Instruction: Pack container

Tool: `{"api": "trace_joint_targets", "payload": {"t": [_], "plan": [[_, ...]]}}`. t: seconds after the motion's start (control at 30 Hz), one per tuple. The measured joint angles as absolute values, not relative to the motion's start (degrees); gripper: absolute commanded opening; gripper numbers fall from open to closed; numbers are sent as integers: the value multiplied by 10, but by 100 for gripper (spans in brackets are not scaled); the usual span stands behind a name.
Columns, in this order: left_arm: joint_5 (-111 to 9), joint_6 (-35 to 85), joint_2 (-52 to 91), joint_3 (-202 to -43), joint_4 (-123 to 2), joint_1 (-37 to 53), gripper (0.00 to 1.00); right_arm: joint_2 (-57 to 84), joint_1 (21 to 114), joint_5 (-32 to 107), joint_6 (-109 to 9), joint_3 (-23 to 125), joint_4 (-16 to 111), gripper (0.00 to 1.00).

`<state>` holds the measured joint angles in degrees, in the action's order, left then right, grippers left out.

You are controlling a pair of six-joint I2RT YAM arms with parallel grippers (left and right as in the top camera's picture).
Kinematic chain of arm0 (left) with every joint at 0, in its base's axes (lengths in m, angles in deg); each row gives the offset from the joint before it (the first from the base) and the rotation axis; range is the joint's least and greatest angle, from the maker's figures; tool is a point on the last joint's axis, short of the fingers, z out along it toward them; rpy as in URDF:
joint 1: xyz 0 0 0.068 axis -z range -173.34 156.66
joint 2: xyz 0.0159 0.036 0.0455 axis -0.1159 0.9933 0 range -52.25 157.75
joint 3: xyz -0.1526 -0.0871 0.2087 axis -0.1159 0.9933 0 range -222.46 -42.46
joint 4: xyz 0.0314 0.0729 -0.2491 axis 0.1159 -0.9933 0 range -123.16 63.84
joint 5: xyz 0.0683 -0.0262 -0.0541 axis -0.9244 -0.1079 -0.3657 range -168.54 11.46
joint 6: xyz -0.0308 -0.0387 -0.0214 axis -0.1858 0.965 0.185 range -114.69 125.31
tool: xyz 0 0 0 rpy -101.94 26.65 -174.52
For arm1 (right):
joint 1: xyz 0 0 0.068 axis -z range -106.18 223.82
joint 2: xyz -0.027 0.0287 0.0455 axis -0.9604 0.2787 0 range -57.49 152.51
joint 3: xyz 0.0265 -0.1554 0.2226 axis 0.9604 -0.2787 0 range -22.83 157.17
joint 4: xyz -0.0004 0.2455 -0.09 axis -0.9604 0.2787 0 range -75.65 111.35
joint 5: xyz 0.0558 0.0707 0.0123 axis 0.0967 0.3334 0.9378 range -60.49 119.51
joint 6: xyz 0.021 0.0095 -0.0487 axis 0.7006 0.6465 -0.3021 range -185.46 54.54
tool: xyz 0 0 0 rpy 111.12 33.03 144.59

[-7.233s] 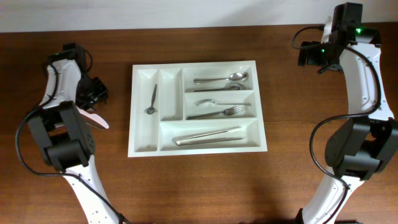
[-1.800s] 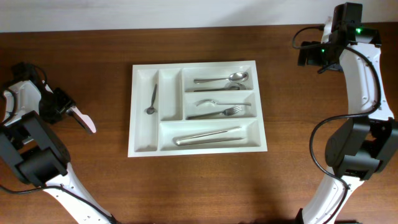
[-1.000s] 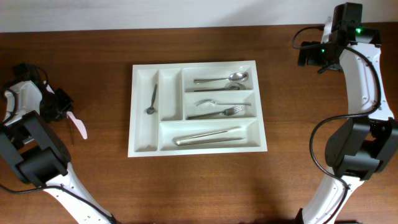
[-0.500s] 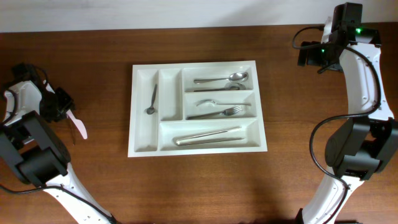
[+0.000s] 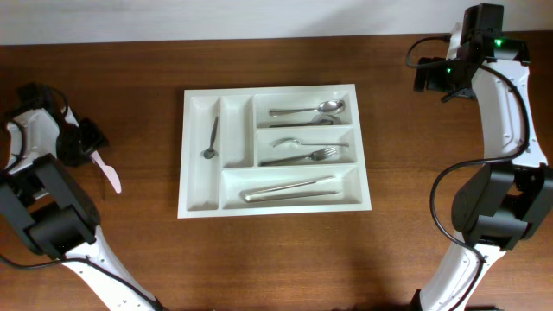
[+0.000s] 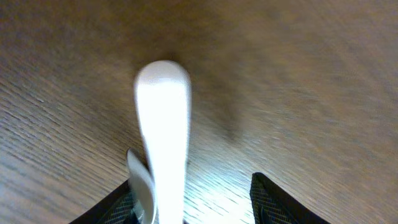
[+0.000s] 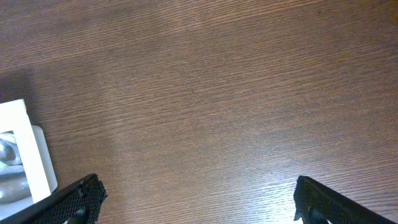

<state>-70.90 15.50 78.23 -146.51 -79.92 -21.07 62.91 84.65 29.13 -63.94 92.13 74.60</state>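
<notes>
A big white plastic tray (image 5: 235, 130) shaped like a rectangle lies flat in the middle of the brown wooden worktop (image 5: 276, 259). It has five slots: two thin ones on the left and three long ones on the right. One thin slot holds a small spoon (image 5: 212, 138). The long slots hold spoons (image 5: 309, 111), forks (image 5: 302, 151) and a knife (image 5: 289, 188).

No text legible — no labels, no numbers.

The dark brown wooden table (image 5: 276, 259) fills the frame; the white container (image 5: 197, 186) lies flat on it, around centre.
</notes>
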Motion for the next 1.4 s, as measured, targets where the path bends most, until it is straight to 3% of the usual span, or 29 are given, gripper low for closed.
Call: {"api": "trace_joint_targets", "payload": {"t": [0.27, 0.63, 1.4], "plan": [[-719, 144, 696, -1483, -851, -171, 59, 629, 846, 291, -639, 921, 746, 99], [-756, 143, 695, -1473, -891, -163, 58, 629, 846, 291, -640, 921, 746, 99], [-771, 247, 695, -1316, -723, -163, 59, 629, 847, 291, -639, 921, 746, 99]]}}
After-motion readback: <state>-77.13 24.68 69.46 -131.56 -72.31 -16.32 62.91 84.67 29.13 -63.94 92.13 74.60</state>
